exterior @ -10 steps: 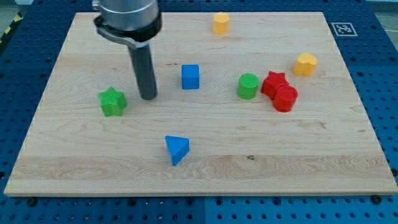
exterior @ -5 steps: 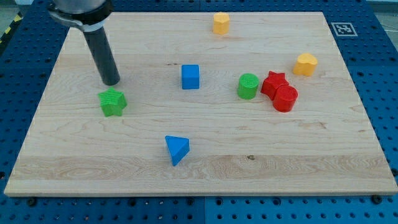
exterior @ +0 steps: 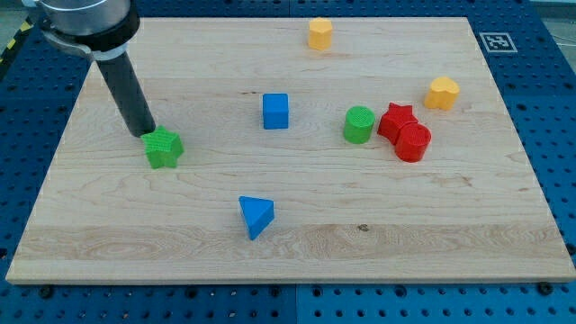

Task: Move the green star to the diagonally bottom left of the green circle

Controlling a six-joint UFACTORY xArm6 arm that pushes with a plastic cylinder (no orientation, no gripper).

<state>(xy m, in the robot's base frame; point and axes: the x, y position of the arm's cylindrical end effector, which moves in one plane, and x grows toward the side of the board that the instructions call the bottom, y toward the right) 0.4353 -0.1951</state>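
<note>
The green star (exterior: 164, 148) lies on the wooden board (exterior: 288, 261) at the view's left. My tip (exterior: 140, 132) rests on the board just up and left of the star, close to or touching its upper left edge. The green circle (exterior: 358, 124) stands right of centre, far to the right of the star and slightly higher in the view.
A blue cube (exterior: 275, 111) sits between star and circle. A blue triangle (exterior: 256, 216) lies below centre. A red star (exterior: 397, 120) and a red cylinder (exterior: 413, 142) sit right beside the green circle. Yellow blocks sit at the top (exterior: 319, 32) and the right (exterior: 442, 93).
My tip has swept left across the board from beside the blue cube, passed above the green star, and come to its upper left edge. The blocks have not moved.
</note>
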